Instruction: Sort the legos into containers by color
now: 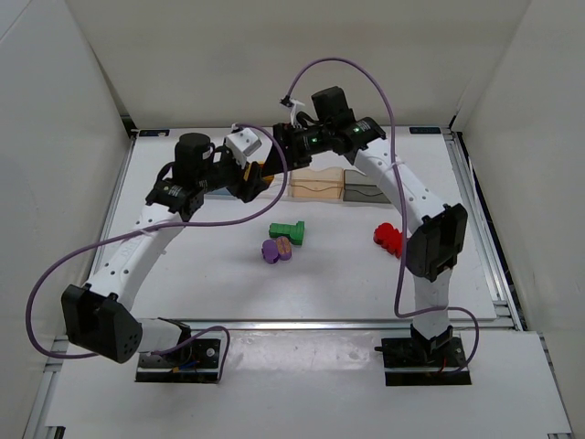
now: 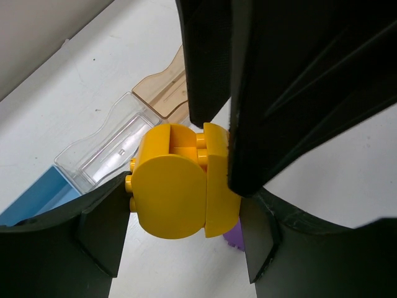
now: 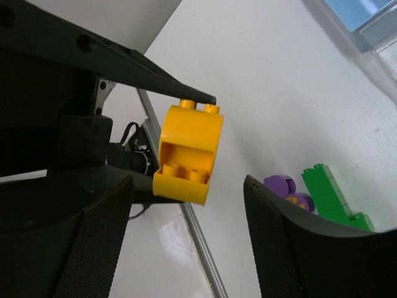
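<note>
The left gripper (image 2: pixel 186 208) gripped the yellow lego (image 2: pixel 177 186). The right gripper (image 3: pixel 186 186) stood wide around it, with the green lego (image 3: pixel 329 192) and purple lego (image 3: pixel 280 185) at its four o'clock.

Bright, even light casts soft shadows; wrist-view foregrounds are slightly blurred.

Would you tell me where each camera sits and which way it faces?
Top external: above and behind the bases, looking down on the table; left arm and right arm show.
Left wrist: on the left arm, looking along the left pincer, shut on the yellow lego, toward the clear box.
Right wrist: on the right arm, looking through the open right pincer at that lego.
Both wrist views share the yellow lego.
</note>
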{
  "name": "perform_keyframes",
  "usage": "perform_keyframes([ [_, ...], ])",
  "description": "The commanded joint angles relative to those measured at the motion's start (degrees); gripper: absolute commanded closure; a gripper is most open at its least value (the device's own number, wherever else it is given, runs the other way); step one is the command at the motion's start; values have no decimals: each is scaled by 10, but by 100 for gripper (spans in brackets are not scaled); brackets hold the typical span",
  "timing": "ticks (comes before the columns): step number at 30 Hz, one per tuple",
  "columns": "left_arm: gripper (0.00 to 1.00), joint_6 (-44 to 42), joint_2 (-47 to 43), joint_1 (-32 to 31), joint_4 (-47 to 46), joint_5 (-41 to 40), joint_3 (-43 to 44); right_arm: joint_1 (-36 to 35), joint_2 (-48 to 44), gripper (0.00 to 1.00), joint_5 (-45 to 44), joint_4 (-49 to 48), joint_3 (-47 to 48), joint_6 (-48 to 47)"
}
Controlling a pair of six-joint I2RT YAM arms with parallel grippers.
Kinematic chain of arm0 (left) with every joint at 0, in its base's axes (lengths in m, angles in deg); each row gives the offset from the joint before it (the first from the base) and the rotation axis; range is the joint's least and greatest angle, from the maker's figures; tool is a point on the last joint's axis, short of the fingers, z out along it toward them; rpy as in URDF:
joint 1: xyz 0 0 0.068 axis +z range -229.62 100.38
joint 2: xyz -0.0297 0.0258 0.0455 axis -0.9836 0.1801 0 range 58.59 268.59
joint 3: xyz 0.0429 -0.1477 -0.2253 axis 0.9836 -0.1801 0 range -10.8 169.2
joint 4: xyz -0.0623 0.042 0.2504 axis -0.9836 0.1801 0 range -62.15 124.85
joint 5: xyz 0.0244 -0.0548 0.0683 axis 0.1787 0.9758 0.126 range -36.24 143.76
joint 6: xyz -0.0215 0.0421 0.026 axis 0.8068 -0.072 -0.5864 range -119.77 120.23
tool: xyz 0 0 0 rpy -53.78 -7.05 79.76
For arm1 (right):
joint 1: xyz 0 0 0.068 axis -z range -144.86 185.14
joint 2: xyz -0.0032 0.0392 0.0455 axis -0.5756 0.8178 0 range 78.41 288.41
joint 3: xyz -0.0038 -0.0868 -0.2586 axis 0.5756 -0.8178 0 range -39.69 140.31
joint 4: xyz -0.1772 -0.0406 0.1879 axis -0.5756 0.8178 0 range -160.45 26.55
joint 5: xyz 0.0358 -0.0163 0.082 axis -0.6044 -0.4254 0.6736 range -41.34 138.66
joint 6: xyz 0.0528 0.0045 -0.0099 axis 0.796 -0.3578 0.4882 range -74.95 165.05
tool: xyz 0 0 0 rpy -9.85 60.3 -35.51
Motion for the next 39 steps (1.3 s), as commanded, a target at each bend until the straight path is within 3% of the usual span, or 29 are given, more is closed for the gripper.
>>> perform_keyframes([
  [1, 84, 3, -6, -9, -20, 3, 25, -5, 11, 26, 14, -17, 25, 12],
  [6, 84, 1, -3, -12, -24, -5, 26, -5, 14, 44, 20, -22, 21, 17],
  [8, 84, 1, -1, -12, -26, -7, 25, -5, 14, 56, 23, -23, 19, 20],
  [9, 84, 1, -1, -13, -26, -9, 24, -5, 14, 68, 25, -25, 16, 20],
  [11, 84, 0, 1, -13, -28, -16, 23, -5, 12, 78, 26, -26, 14, 19],
  [12, 84, 1, 2, -13, -29, -23, 22, -5, 10, 90, 27, -26, 12, 19],
  [13, 83, 2, 2, -14, -29, -28, 23, -5, 9, 90, 27, -24, 11, 19],
  [14, 75, 4, 4, -14, -31, -34, 23, -5, 8, 98, 27, -24, 8, 18],
  [15, 71, 8, 5, -14, -33, -39, 23, -5, 5, 100, 27, -24, 6, 18],
  [16, 65, 14, 6, -14, -31, -53, 24, -5, 3, 100, 32, -25, 0, 16],
  [17, 48, 24, 8, -14, -31, -59, 26, -5, 1, 100, 41, -26, -2, 13],
  [23, 15, 52, -3, -13, -1, -30, 29, -1, -20, 100, 70, -18, -22, -31],
  [29, 11, 73, -31, 12, 39, 40, 35, 36, -49, 100, 85, -10, -58, -53],
  [35, 8, 36, -84, 19, 86, 110, 18, 91, -66, 100, 121, -8, -85, -63],
  [39, 7, 59, -93, 33, 124, 153, 34, 121, -75, 100, 168, 15, -97, -145],
])
